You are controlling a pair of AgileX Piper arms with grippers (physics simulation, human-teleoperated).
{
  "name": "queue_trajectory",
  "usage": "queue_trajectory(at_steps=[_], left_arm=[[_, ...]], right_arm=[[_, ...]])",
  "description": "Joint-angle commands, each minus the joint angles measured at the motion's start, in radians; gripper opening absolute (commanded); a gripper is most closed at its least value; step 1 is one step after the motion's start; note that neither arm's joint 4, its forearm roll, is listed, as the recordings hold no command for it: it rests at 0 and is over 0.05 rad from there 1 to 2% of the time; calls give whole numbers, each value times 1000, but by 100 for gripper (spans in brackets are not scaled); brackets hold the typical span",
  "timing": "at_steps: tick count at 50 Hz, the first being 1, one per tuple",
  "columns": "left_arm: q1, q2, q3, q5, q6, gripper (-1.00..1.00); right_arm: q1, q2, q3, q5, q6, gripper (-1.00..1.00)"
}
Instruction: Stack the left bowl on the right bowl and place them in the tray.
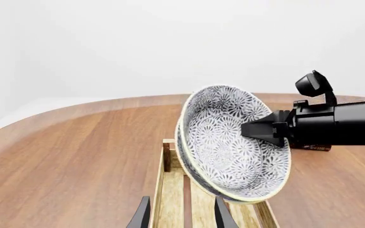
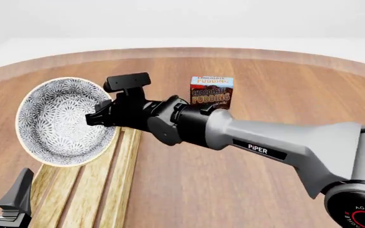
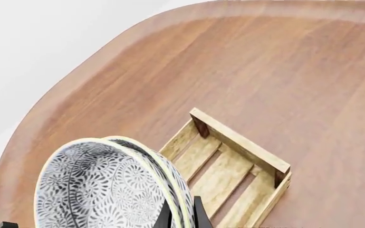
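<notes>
**Stacked bowls held on edge above the tray**

Between the right gripper's (image 2: 95, 118) fingers: the rim of two nested bowls, closed on tightly. In the right wrist view the two dark fingertips (image 3: 181, 216) pinch both rims together, with no gap visible.

- Upper bowl (image 2: 59, 121): white with grey floral pattern, cream rim, nested inside the other. Tilted steeply so its inside faces the front camera.
- Lower bowl (image 3: 173, 178): same pattern; only its rim and a sliver of outer wall show behind the first.
- Tray (image 2: 84, 183): long light-wood crate with slatted bottom, directly below the held bowls and running back toward the arms' side of the table. Its far end, with darker corner posts, lies below and beyond the right fingertips in the right wrist view. Whether the bowls' lowest edge touches the slats cannot be told.
- Left gripper (image 1: 181, 213): fingers parted, nothing between them, low over the near end of the tray, pointing along it toward the bowls.
- Chocolate pudding box (image 2: 212, 92): upright on the table, beyond the right arm's wrist, apart from the tray.
- Table (image 2: 265, 99): brown wood with a rounded far edge.
</notes>
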Motion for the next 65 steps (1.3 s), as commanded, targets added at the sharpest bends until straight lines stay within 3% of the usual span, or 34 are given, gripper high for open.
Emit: queue_trajectory(at_steps=[1, 22, 65], left_arm=[[0, 0, 0, 0, 0, 100], [0, 0, 0, 0, 0, 100], [0, 0, 0, 0, 0, 100]], right_arm=[[-4, 25, 9, -46, 17, -100], [3, 101, 2, -102, 48, -100], [-6, 179, -58, -53, 18, -100]])
